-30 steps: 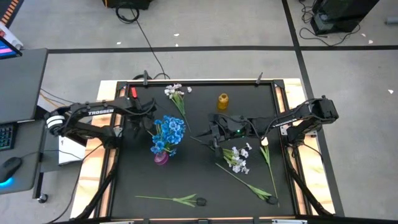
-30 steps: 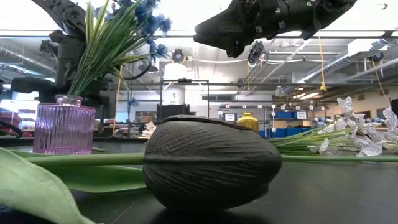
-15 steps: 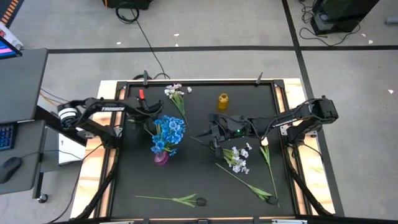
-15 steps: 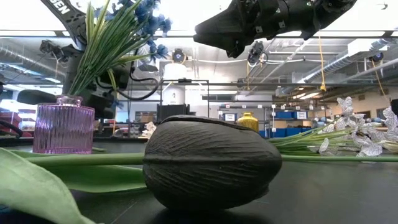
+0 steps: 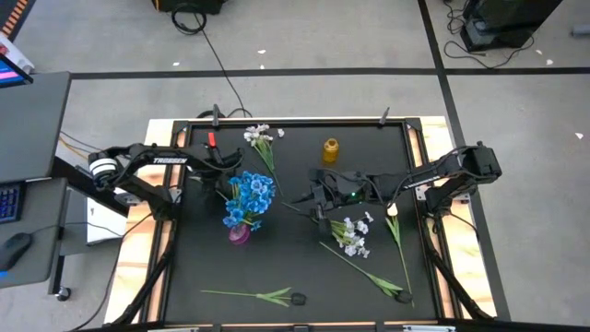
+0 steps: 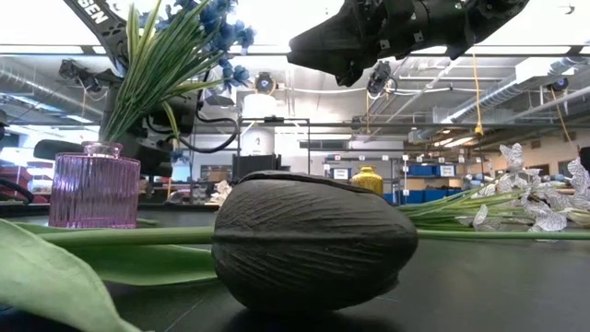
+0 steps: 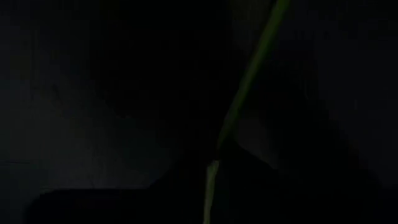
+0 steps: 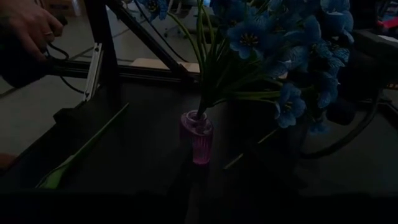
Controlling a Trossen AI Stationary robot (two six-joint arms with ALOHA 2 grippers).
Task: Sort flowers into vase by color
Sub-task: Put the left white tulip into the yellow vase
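Left hand (image 5: 224, 171) just beside blue flowers (image 5: 250, 195)

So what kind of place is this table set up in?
Likely a robotics lab or workshop: a bare grey floor with black tape lines, loose cables, and stocked shelving under exposed ceiling ducts behind the table.

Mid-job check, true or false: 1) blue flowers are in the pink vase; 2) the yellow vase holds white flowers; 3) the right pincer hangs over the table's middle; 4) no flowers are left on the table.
1) True: the blue flowers stand in the pink vase.
2) False: the yellow vase is empty.
3) True: the right pincer hangs there.
4) False: a white spray and other stems lie on the table.
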